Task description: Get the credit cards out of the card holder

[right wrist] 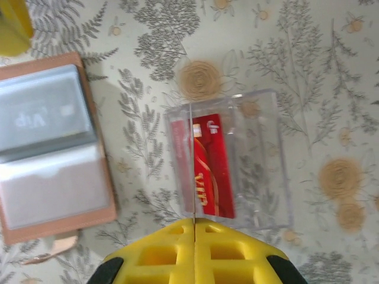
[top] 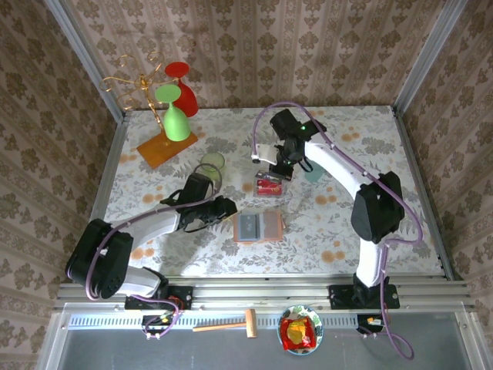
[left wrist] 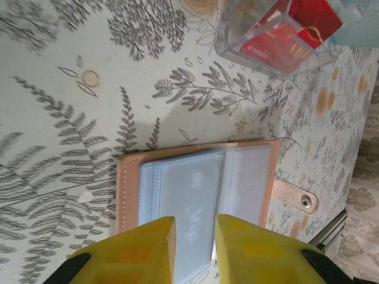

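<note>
While the left gripper [left wrist: 195, 220] is held with its fingers slightly parted and nothing between them, a card is best taken by its edge rather than pressed flat. Directly beneath the fingertips the holder [left wrist: 251, 171] is laid open on the table [left wrist: 59, 89], and a grey card [left wrist: 186, 198] is seen through the clear sleeve under the tips. This card is judged to be the one in hand.

The jaws should be widened only a little, lowered at the sleeve's open side, and closed on the card's exposed edge. Which side is open cannot be told. The card should be drawn out along the sleeve, not raised straight up, or the light holder may be dragged along with it.

Beyond the holder, ahead and to the right of the tips, a clear box [left wrist: 249, 21] is stood with a red card [left wrist: 296, 29] inside. Above that box the right gripper [right wrist: 194, 223] is held with its fingers pressed together, pinching a thin card. Once that card is let go, the gripper could be brought down on the holder's cover to pin it while the grey card is pulled.
</note>
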Controlling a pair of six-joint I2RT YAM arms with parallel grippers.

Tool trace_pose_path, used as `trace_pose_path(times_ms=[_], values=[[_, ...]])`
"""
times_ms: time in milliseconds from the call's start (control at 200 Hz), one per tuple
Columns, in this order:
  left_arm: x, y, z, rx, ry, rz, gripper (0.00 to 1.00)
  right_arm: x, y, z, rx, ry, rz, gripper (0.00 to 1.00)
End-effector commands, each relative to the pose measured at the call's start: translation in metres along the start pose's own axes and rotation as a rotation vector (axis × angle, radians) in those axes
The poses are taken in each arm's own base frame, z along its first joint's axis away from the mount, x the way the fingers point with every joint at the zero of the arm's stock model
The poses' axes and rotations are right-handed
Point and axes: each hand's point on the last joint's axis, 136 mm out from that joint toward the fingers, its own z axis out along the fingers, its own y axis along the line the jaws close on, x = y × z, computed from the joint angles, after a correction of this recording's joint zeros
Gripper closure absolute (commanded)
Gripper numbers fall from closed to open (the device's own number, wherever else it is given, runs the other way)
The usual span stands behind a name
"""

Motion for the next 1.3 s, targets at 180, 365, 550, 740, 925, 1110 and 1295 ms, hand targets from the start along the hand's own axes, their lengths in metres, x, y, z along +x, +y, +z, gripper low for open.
trace_pose_path(times_ms=[180, 365, 550, 740, 925, 1110, 1295], values=[[0.003, 0.019, -0.020, -0.026, -0.007, -0.023, 0.75, 0.013, -0.016, 0.004, -0.105, 0.114, -0.081, 1.00], [0.006, 0.027, -0.027, -0.042, -0.021, -0.044, 0.75, 0.014, -0.026, 0.017, -0.132, 0.139, -0.086, 1.00], [0.010, 0.031, -0.031, -0.054, -0.020, -0.051, 0.75, 0.015, -0.035, 0.028, -0.140, 0.151, -0.096, 1.00], [0.003, 0.036, -0.038, -0.060, -0.046, -0.071, 0.75, 0.017, -0.039, 0.038, -0.156, 0.165, -0.110, 1.00], [0.001, 0.039, -0.039, -0.066, -0.055, -0.083, 0.75, 0.020, -0.031, 0.043, -0.208, 0.176, -0.106, 1.00], [0.003, 0.040, -0.038, -0.066, -0.048, -0.090, 0.75, 0.022, -0.025, 0.050, -0.252, 0.176, -0.091, 1.00], [0.003, 0.041, -0.040, -0.070, -0.055, -0.091, 0.75, 0.025, -0.020, 0.061, -0.286, 0.191, -0.081, 1.00]])
